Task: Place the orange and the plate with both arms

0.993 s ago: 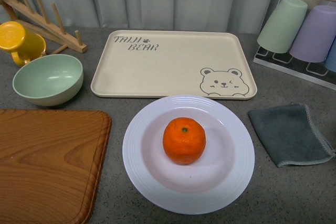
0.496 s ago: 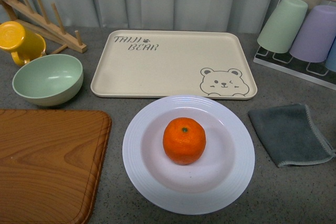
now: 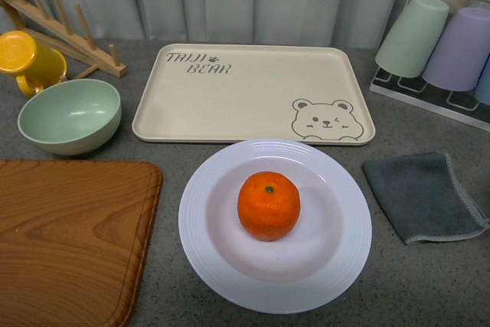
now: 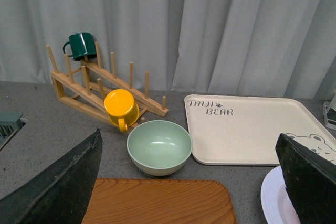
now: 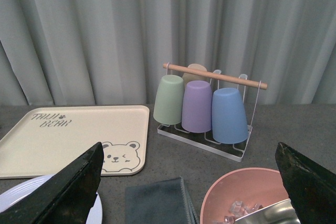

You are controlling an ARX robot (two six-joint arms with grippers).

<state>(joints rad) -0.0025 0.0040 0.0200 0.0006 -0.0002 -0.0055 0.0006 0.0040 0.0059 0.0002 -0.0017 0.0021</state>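
Note:
The orange (image 3: 268,205) sits upright, stem spot up, in the middle of the white ridged plate (image 3: 337,262) on the grey counter in front of the beige bear tray. A slice of the plate's rim shows in the left wrist view (image 4: 270,200) and in the right wrist view (image 5: 10,192); the orange is not seen there. Neither arm shows in the front view. My left gripper (image 4: 191,182) is open and empty, held high back from the counter. My right gripper (image 5: 191,182) is open and empty, also held high.
A beige bear tray (image 3: 253,93) lies behind the plate. A wooden board (image 3: 69,235) is at front left, with a mint bowl (image 3: 70,116), yellow mug (image 3: 27,59) and wooden rack (image 3: 65,32) behind it. A grey cloth (image 3: 421,193) and cup rack (image 3: 440,47) are right. A pink bowl (image 5: 231,198) is nearby.

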